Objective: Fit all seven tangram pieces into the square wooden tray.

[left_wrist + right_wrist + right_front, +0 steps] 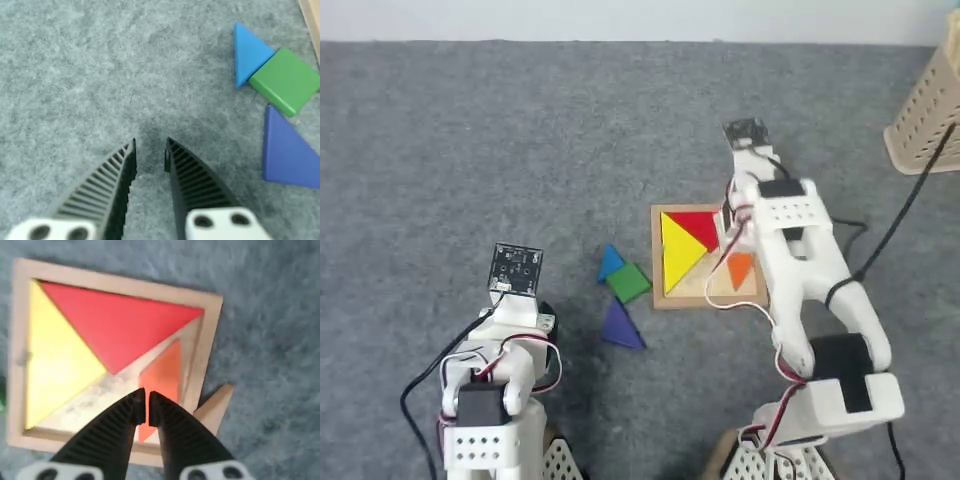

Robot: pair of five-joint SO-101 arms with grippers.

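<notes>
Directly under my right jaws, closed to a slit and apparently empty, the orange parallelogram (pixel 162 372) lies flat in the wooden tray (pixel 125 284), long axis along its wall beside the red triangle (pixel 120 325). My left jaws, parted and empty, stand nearer the blue triangle (pixel 250 52), green square (pixel 285 80) and purple triangle (pixel 287 155), loose on the grey-carpeted bench (pixel 470 130).

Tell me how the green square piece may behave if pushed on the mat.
The green square looks stiff and flat, so it probably slides, not rolls. The fuzzy mat may drag on it. It touches the light blue triangle, which would likely shift too.
</notes>
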